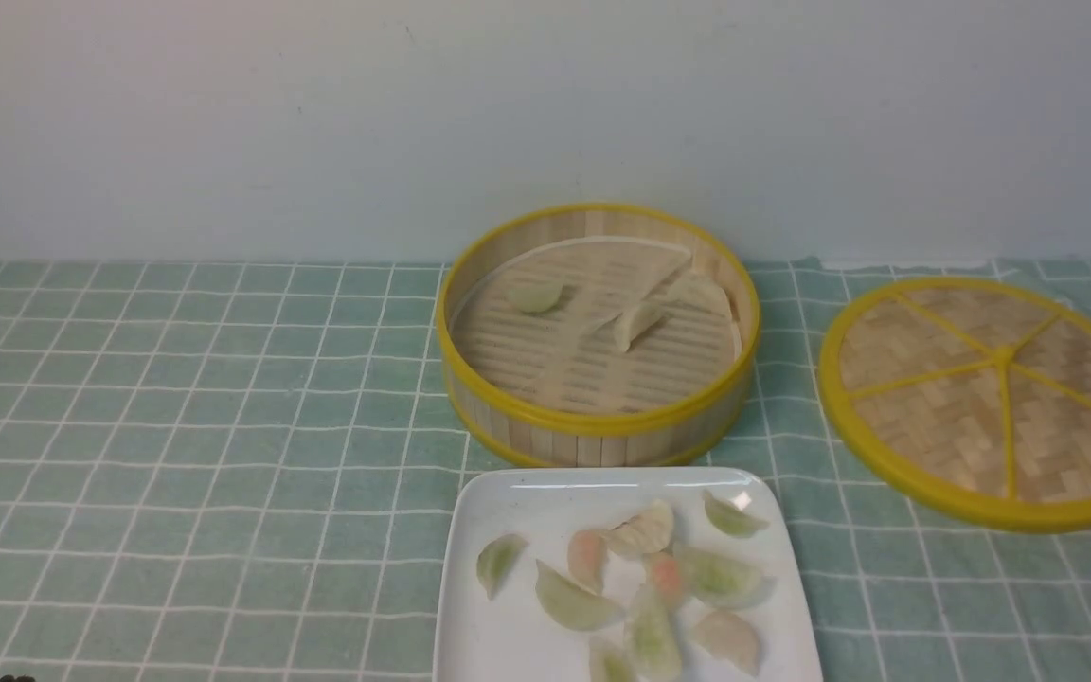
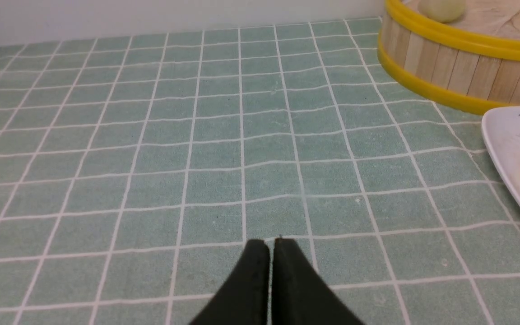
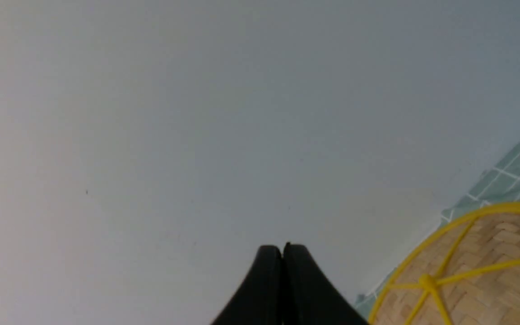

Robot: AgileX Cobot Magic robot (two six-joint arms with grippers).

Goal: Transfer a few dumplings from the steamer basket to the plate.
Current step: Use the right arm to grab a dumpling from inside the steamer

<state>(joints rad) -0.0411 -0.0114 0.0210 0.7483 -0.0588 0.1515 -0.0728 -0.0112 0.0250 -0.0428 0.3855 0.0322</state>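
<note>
The steamer basket (image 1: 593, 423) stands mid-table with a cream-white dumpling (image 1: 638, 322) on its liner and a pale green-tinted one (image 1: 534, 296) further back. In front of it the white plate (image 1: 472, 559) holds several dumplings, green, pink and a cream-white one (image 1: 645, 530). Neither gripper shows in the front view. In the left wrist view my left gripper (image 2: 271, 241) is shut and empty, low over the cloth, well away from the basket (image 2: 458, 67) and plate (image 2: 508, 135). My right gripper (image 3: 282, 246) is shut and empty, facing the wall.
The flat woven lid (image 1: 991, 398) with yellow spokes lies on the right of the basket; in the right wrist view the lid (image 3: 476, 271) sits beside my right gripper. A green checked cloth (image 1: 176, 426) covers the table. A pale wall runs along the back.
</note>
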